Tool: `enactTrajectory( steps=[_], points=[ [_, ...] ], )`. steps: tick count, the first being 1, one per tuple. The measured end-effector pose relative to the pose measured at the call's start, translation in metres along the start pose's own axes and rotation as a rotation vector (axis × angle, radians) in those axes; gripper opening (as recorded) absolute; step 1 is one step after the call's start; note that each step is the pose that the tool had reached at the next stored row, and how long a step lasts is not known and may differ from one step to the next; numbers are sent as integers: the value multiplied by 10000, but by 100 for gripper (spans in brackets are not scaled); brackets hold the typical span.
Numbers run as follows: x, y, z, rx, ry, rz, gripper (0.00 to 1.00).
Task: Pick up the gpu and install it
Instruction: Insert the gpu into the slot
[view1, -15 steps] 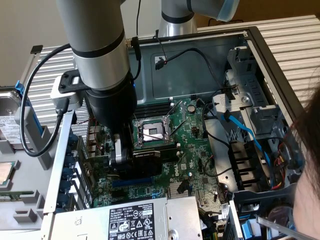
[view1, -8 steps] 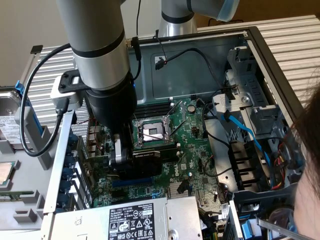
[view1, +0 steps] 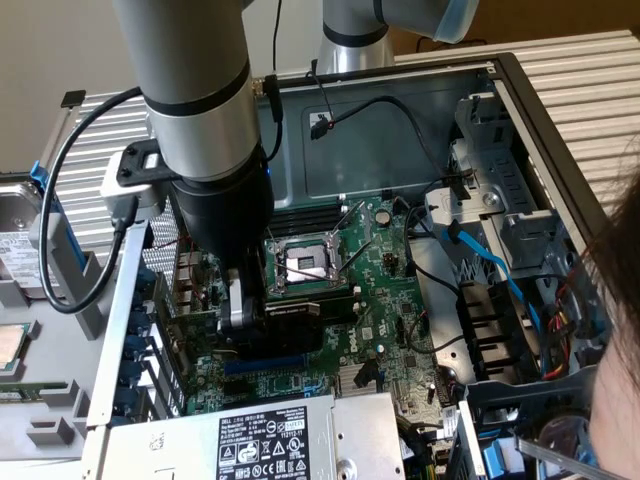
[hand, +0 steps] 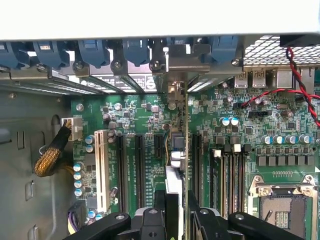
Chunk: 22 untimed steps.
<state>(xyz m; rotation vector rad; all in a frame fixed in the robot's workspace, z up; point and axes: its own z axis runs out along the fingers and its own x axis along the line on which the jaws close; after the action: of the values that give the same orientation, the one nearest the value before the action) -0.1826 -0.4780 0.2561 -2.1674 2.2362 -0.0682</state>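
Note:
The gpu is a small card with a black shroud, held upright low over the large green motherboard inside the open computer case. My gripper is shut on it from above. In the wrist view the gpu shows edge-on between my black fingertips, and the gripper is centred on it. Its silver bracket reaches the rear slot openings of the case. The card stands in line with the black expansion slots. Whether its edge sits in a slot is hidden.
A power supply with a white label lies close to the card. The CPU socket is just beyond it. Red and black wires cross the board's corner. A blue cable runs by the drive cage. A person's hair shows at the exterior view's right.

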Motion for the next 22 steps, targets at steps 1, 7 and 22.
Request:
enactTrajectory(
  steps=[1, 7, 22],
  points=[
    [0, 0, 1, -1, 1, 2, 27],
    [-1, 2, 42, -1, -8, 27, 27],
    [-2, -30, 44, -1, -8, 28, 27]
  ],
)
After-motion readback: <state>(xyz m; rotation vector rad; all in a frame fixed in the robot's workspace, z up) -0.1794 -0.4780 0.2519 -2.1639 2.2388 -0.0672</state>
